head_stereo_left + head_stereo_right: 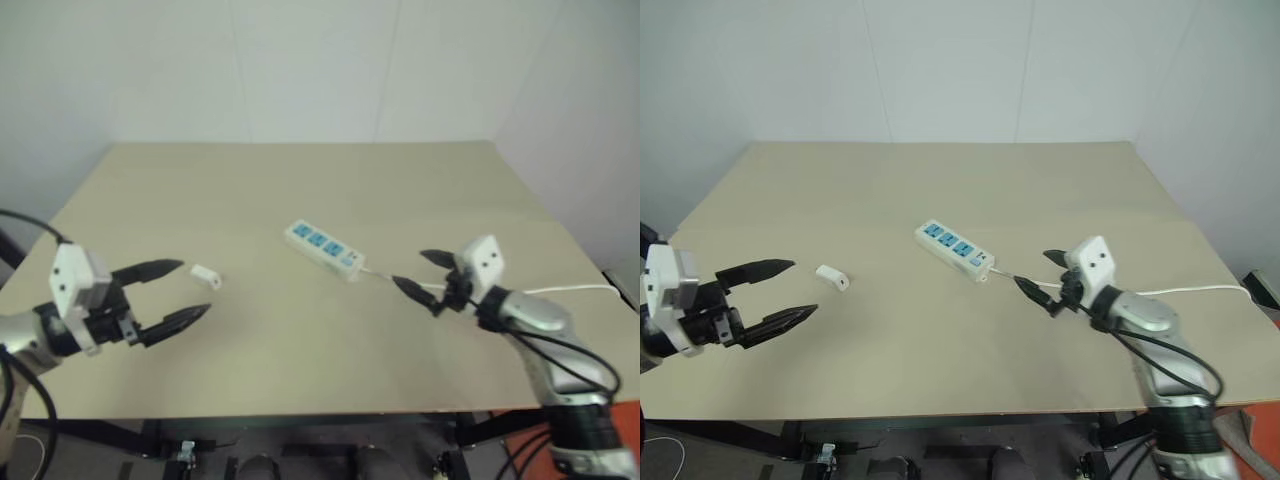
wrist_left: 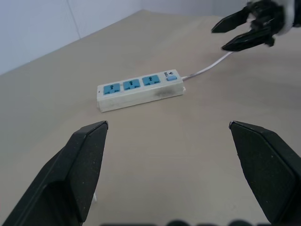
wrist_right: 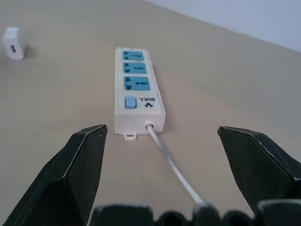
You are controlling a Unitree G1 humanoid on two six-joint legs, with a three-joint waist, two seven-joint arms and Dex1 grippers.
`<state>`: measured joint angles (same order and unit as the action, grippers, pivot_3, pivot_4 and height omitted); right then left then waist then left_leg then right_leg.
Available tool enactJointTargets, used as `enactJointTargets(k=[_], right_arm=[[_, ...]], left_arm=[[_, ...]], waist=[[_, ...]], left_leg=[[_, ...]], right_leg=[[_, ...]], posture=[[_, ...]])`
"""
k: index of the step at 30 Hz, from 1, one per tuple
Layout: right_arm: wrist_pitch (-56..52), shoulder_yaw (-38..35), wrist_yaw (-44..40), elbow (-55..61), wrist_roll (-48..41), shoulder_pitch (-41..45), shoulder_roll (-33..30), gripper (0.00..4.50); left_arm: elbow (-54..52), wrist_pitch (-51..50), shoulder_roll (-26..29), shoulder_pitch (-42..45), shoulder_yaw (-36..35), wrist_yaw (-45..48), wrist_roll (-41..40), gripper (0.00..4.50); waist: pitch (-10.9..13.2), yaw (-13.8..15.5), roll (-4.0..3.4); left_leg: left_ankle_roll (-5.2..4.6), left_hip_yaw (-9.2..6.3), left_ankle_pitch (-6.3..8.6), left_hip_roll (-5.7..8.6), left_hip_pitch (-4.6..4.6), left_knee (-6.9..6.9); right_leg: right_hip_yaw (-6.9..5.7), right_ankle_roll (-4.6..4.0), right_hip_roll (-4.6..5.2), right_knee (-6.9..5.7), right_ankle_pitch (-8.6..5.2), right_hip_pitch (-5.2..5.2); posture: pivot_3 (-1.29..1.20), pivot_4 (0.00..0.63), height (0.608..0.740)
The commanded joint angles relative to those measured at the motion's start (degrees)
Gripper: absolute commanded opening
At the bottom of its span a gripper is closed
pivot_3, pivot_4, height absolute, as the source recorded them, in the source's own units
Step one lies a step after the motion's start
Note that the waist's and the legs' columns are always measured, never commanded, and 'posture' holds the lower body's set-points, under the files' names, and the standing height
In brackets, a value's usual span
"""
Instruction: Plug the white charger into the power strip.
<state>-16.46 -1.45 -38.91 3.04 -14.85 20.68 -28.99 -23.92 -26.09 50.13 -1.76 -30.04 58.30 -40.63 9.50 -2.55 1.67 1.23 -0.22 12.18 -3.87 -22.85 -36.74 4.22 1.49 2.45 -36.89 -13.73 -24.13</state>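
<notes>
Probably a lab: bare beige table (image 1: 300,190), plain white walls (image 1: 300,60)

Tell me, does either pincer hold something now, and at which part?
Nothing is held. The left pincer and right pincer are both open and empty; the charger and the power strip lie free on the table.

Soft, even, shadowless light; head views slightly hazy, wrist views sharper.
</notes>
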Motion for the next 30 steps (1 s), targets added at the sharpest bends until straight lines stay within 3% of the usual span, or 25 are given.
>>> enactJointTargets(k=[1, 13, 17, 27, 30], right_arm=[[4.63, 3.05, 1.26, -5.5, 4.41, 3.77, 1.58, 4.47], [9.33, 8.71, 2.66, -33.82, 13.38, 17.26, 6.39, 4.47], [7.57, 9.72, -1.55, -35.92, 13.09, 18.53, 6.33, 3.59], [1.85, 10.47, -7.15, -25.05, 11.61, 13.82, 4.66, 0.17], [0.45, 10.59, -8.37, -19.13, 10.84, 11.14, 4.25, 0.01]], left_arm=[[-1.22, 0.93, -0.4, 1.46, 1.19, -0.24, -0.7, 4.5], [-1.44, 1.34, -1.81, 2.75, 3.74, -1.04, -0.23, 4.5], [-2.63, 1.06, -2.25, 1.5, 3.11, -1.29, -0.49, 4.5], [-2.93, 0.96, -2.05, 0.88, 2.66, -1.62, -0.97, 4.5], [-2.39, 1.01, -1.97, 1.76, 3.26, -1.38, -0.98, 4.5]], waist=[[0.0, 0.06, 0.0], [0.0, -0.09, 0.0], [0.0, -0.11, 0.0], [-0.02, -0.01, -0.01], [-0.02, -0.1, -0.01]], left_leg=[[0.0, 0.01, 0.0, 0.0, -0.04, 0.0], [0.0, 0.0, 0.0, 0.0, -0.02, 0.0], [0.0, 0.0, 0.0, -0.01, 0.02, 0.0], [0.0, 0.0, 0.0, -0.01, 0.04, 0.0], [0.0, 0.0, 0.0, -0.01, 0.04, 0.0]], right_leg=[[0.0, -0.05, 0.01, 0.02, 0.03, -0.02], [-0.01, -0.08, 0.0, -0.01, 0.05, -0.02], [-0.01, -0.08, 0.0, -0.04, 0.05, 0.02], [-0.01, -0.07, 0.0, -0.07, 0.05, 0.03], [-0.01, -0.07, 0.0, -0.08, 0.04, 0.03]], posture=[[0.0, 0.15, 0.74], [0.0, 0.15, 0.74], [0.0, 0.15, 0.74], [0.0, 0.15, 0.74], [0.0, 0.15, 0.74]])
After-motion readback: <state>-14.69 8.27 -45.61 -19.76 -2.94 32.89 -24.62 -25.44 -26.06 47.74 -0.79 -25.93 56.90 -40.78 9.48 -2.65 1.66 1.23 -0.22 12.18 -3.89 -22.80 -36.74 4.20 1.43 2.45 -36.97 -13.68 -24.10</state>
